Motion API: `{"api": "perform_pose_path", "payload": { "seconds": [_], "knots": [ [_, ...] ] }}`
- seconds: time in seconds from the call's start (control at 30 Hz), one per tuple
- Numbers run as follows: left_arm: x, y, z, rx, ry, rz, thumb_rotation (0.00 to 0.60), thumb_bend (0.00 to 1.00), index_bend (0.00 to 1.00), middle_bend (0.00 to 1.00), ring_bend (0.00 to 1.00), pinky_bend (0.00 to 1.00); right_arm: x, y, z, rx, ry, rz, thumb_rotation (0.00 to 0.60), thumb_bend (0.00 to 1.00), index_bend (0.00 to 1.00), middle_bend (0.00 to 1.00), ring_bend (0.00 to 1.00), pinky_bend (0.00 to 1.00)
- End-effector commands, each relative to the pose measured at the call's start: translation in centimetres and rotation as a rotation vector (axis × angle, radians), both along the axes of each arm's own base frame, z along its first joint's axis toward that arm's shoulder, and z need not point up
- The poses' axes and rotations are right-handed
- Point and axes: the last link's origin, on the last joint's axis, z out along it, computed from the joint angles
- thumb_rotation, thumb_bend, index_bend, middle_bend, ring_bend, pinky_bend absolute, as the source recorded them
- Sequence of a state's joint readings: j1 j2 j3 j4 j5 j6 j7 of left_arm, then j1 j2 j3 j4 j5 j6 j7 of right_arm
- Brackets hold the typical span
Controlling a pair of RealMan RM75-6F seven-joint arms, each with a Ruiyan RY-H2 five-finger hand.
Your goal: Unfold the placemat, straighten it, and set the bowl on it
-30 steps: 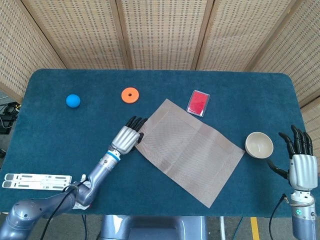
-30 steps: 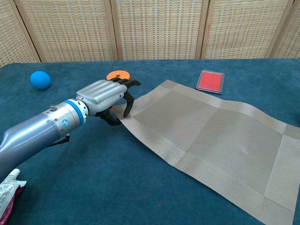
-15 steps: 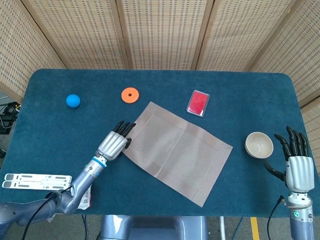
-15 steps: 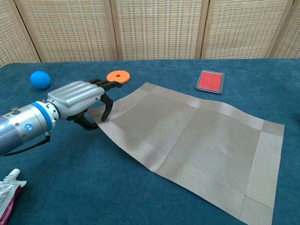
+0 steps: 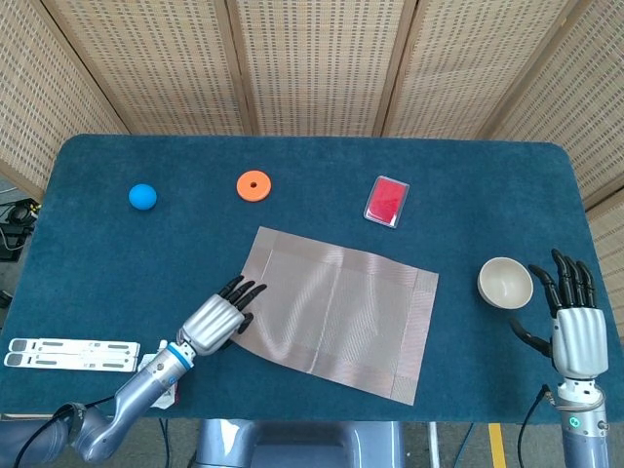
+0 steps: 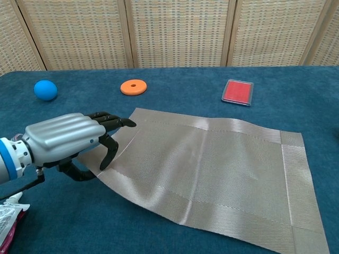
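Two hands are in view, and only one is working. Your left hand (image 5: 216,319) pinches the placemat (image 5: 336,310) at its 8 o'clock corner, thumb under the edge and fingers (image 6: 112,120) curled over the top, as the chest view shows. The mat lies unfolded near the table's middle, but it sits skewed, with its far edge tilting down toward 3 o'clock, and a ripple stands up near your grip. Your right hand (image 5: 565,310) is released, fingers apart and holding nothing, just beside the bowl (image 5: 505,283), which rests on the blue table (image 5: 117,253) at 3 o'clock, apart from the mat.

To finish straightening, I'd judge you should swing the pinched corner gently toward 7 o'clock until the long edges run parallel with the table front. Keep the drag low and slow, so the ripple flattens rather than folding over.
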State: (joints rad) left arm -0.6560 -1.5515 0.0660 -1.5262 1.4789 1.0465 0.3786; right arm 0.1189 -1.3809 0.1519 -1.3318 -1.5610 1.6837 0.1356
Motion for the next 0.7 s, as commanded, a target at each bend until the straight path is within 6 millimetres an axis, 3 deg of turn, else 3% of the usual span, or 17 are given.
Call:
{"api": "perform_pose_path", "payload": {
  "seconds": [0.03,0.7],
  "knots": [
    [0.0,-1.3,0.2,-0.045,0.010,-0.016,0.600,0.64,0.60,0.00,0.00,0.00,0.0,0.0,0.0,-0.001,-0.001,0.001,0.600,0.28,0.22,0.00,0.00,0.00],
    [1.7,-4.0,0.2,-0.221,-0.019,-0.043,0.600,0.64,0.61,0.00,0.00,0.00,0.0,0.1,0.3,-0.007,-0.005,0.002,0.600,0.28,0.22,0.00,0.00,0.00]
  ]
}}
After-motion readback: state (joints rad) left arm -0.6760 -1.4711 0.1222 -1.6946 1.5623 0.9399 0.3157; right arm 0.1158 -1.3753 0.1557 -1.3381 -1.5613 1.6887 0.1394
